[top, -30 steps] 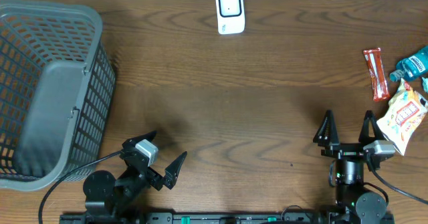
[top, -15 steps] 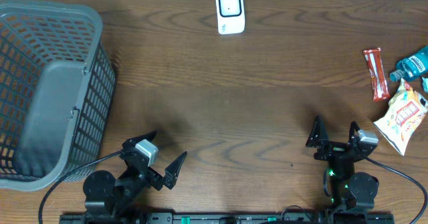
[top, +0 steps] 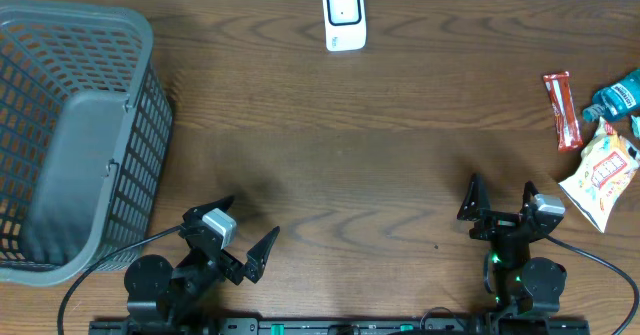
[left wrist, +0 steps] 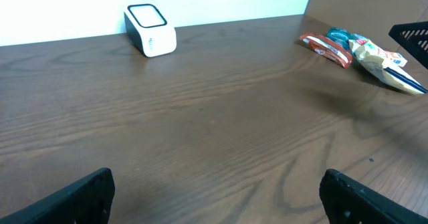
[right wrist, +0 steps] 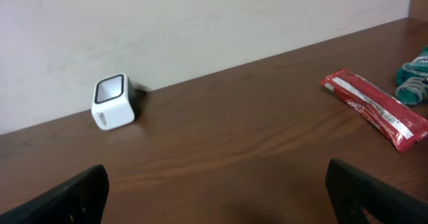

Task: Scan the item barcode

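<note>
- While left claw (top: 248,218) and right claw (top: 499,189) gape empty, red bar (top: 562,111) lies at the surface's (top: 400,155) right edge, beyond right claw.
- Pinch its long edge; keep the barcode uncovered, facing scanner (top: 343,17).

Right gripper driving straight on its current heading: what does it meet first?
Looks free: the open right gripper points across bare brown wooden table, between the white box-shaped scanner on its left and the red snack wrapper on its right. Only the pale wall lies beyond, though depth is unclear.

A gray slatted plastic basket (top: 140,145) sits at the left edge of a brown wood-grain surface (top: 350,155).
</note>
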### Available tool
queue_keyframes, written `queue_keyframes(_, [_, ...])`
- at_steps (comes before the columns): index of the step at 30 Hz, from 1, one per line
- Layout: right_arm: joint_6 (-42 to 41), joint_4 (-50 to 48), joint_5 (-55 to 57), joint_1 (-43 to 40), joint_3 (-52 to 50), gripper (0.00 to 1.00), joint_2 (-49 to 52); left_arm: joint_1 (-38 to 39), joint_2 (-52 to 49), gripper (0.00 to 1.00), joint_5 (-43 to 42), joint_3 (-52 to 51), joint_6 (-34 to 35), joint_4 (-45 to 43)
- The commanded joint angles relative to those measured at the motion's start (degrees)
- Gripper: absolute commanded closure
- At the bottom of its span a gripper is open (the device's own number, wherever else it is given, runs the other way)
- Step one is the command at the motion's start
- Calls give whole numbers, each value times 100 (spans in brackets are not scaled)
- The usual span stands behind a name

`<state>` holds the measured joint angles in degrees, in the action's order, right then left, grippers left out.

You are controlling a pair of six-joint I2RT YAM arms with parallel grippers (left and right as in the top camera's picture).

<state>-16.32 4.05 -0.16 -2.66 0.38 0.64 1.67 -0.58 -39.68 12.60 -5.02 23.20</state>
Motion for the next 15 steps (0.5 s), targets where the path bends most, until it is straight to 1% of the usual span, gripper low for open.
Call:
queue_keyframes(1, [70,24,68,28,-7,1,-33,17,28,2,4,-2,-98,0])
queue_keyframes(14, [70,24,68,28,-7,1,-33,17,28,2,4,-2,-96,0])
queue_keyframes(15, [70,24,68,28,-7,1,-33,17,33,2,79,-2,-177,0])
